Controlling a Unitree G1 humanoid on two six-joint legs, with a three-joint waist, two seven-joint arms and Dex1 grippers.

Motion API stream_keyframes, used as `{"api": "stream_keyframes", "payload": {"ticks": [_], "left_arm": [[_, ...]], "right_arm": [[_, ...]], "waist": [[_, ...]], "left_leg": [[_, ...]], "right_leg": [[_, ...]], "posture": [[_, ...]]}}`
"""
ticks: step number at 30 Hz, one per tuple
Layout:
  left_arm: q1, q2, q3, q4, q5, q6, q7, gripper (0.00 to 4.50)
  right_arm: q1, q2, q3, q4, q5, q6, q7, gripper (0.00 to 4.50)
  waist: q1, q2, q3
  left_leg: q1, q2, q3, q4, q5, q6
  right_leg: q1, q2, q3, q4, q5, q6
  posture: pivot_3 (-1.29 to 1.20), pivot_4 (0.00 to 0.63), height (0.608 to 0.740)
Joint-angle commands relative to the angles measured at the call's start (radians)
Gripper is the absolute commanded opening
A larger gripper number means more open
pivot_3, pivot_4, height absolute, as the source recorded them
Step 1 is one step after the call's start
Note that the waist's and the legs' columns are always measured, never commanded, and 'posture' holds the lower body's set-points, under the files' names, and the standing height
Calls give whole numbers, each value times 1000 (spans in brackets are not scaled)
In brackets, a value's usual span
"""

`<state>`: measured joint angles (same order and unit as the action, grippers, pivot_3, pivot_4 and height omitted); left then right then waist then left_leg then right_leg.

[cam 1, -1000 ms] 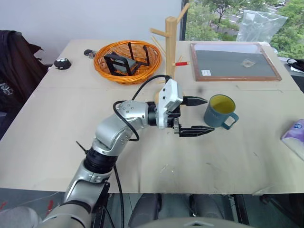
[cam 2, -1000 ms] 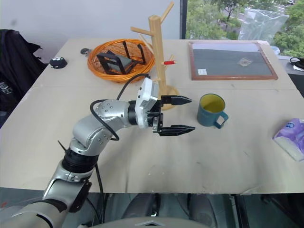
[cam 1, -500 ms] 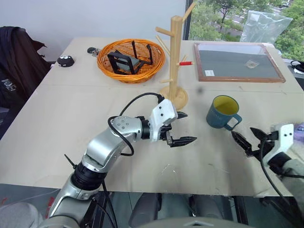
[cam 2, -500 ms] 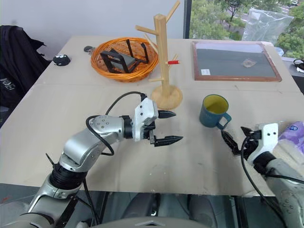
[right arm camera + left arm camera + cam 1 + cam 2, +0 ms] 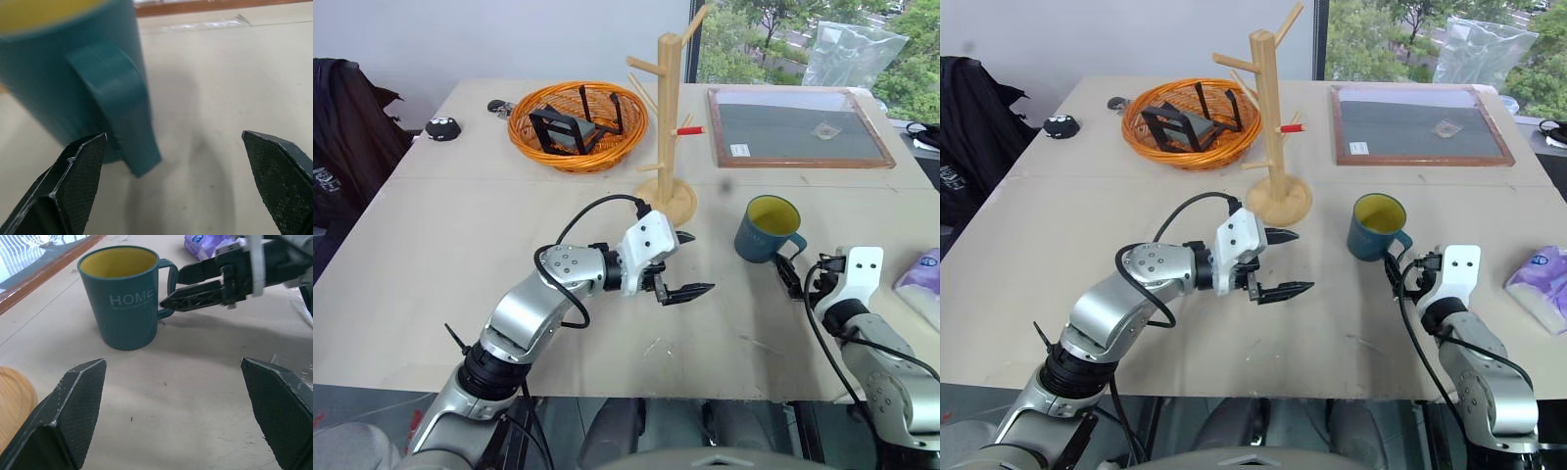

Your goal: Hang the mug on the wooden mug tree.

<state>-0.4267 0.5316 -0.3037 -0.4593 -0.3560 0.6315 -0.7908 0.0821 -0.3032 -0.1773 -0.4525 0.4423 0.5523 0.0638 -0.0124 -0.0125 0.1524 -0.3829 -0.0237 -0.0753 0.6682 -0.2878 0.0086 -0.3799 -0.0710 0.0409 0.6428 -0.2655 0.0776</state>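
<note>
The mug (image 5: pixel 124 298) carries the word "HOME" in pale capital letters across its teal side, below the rim and beside the handle. A black jacket (image 5: pixel 337 147) well to the left of the mug bears white lettering too small to read, as is the print on the purple tissue pack (image 5: pixel 208 244).

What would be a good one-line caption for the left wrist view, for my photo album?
Upright teal mug marked HOME on the table, the right claw open at its handle, seen between the open left claw's fingertips.
</note>
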Motion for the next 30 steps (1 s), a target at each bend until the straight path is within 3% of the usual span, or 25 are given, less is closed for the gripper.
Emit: {"api": "stream_keyframes", "payload": {"ticks": [1,3,4,5,12,13,20,26,30], "left_arm": [[8,-3,10,-15,13,-37,2,4500],[11,-3,10,-11,18,-43,1,4500],[13,-4,10,-11,19,-44,1,4500],[14,-5,12,-11,20,-46,0,4500],[25,-14,23,-12,20,-55,5,4500],[28,-13,26,-14,19,-55,6,4500],[38,-20,38,-16,16,-59,12,4500],[74,-65,113,-29,-32,-123,19,4500],[126,-117,232,-36,-123,-199,23,4500]], "right_arm": [[-33,17,3,3,-35,-24,-10,4481],[-45,24,6,15,-50,-24,-9,4481],[-51,29,6,20,-56,-23,-10,3961],[-58,32,6,25,-61,-22,-9,3723],[-100,51,4,82,-85,-42,19,184],[-104,49,3,88,-87,-42,27,13],[-140,-6,-7,104,-83,-26,107,13],[-259,-228,1,92,-9,48,353,13],[-433,-347,31,97,82,95,549,13]], "waist": [[-1,0,0],[0,0,0],[0,0,0],[0,0,0],[-1,0,0],[-2,0,0],[-1,0,0],[-5,1,0],[-9,1,1]], "left_leg": [[0,0,0,0,0,0],[0,0,0,0,0,0],[0,0,0,0,0,0],[0,0,0,0,0,0],[0,0,0,0,0,0],[0,0,0,0,0,0],[0,0,0,0,0,0],[0,0,0,0,0,0],[0,1,1,0,0,0]], "right_leg": [[0,0,0,0,0,0],[0,0,0,0,0,0],[0,0,0,0,0,0],[0,0,0,0,0,0],[0,0,0,0,0,0],[0,0,0,0,0,0],[0,0,0,1,0,0],[0,0,0,0,0,0],[-1,0,1,0,0,0]], "posture": [[0,150,740],[0,150,740],[0,150,740],[0,150,740],[0,150,740],[0,150,740],[0,150,740],[0,150,740],[0,150,740]]}}
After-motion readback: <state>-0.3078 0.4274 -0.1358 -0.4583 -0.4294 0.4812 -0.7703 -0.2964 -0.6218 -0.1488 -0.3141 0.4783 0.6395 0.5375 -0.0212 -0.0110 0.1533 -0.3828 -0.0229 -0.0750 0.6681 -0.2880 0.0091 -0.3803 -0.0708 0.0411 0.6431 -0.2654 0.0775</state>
